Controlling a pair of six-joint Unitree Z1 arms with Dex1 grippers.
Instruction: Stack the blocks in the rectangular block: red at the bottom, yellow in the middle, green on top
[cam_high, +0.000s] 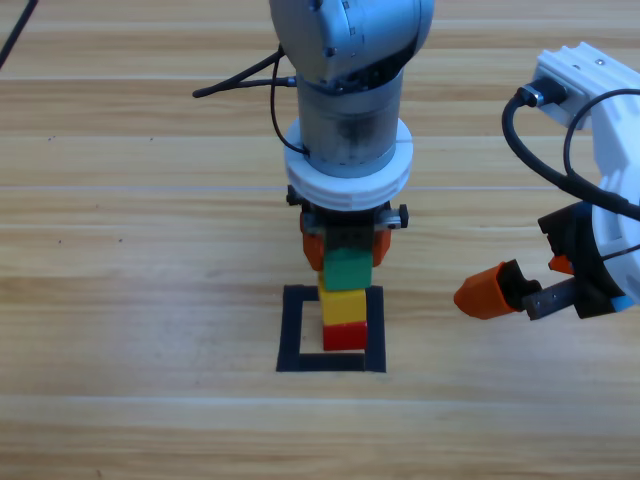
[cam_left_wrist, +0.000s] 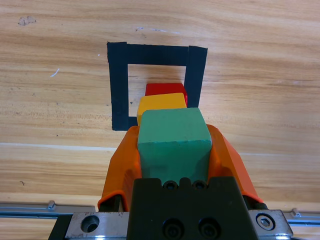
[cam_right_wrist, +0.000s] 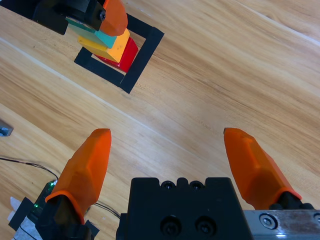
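Left claw (cam_left_wrist: 172, 150) clamps the green cube (cam_high: 348, 268) squarely atop the yellow cube (cam_high: 342, 306) — red cube (cam_high: 345, 336) underneath, all inside the black tape square (cam_high: 294, 330) on the table (cam_high: 130, 300). Stack stands vertical, directly below the claw; release looks next. Right claw (cam_right_wrist: 170, 155) waits open, well off right.
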